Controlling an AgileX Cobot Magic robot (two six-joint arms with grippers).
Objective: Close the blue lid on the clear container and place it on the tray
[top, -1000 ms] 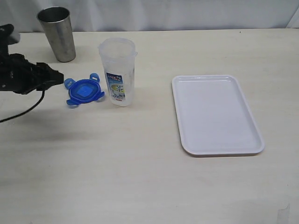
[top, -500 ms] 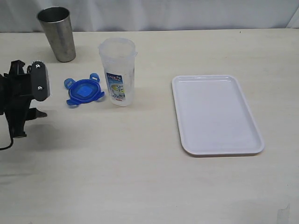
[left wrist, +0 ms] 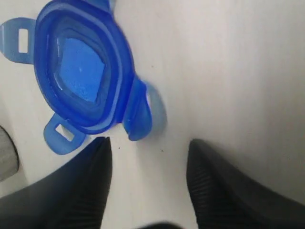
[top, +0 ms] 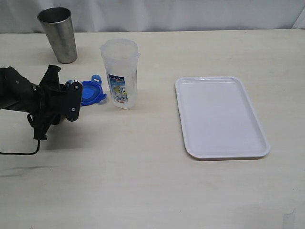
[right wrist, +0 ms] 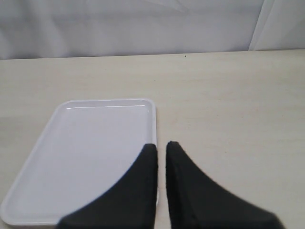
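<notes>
The blue lid [top: 91, 91] lies flat on the table just left of the clear container [top: 120, 74], which stands upright and uncovered. My left gripper [top: 75, 97] is at the lid's left edge and hides part of it. In the left wrist view the lid [left wrist: 81, 71] lies just beyond my left gripper [left wrist: 149, 142], which is open with only bare table between the fingers [left wrist: 90, 181]. The white tray [top: 219, 117] lies to the right with nothing on it. My right gripper [right wrist: 160, 144] is shut, holds nothing and is not over the tray.
A grey steel cup [top: 58, 33] stands at the back left, behind my left arm [top: 28, 98]. A black cable trails off the arm to the left table edge.
My left arm has turned and moved right toward the blue lid, and its gripper now covers the lid's left edge. The lid, container and tray have not moved.
</notes>
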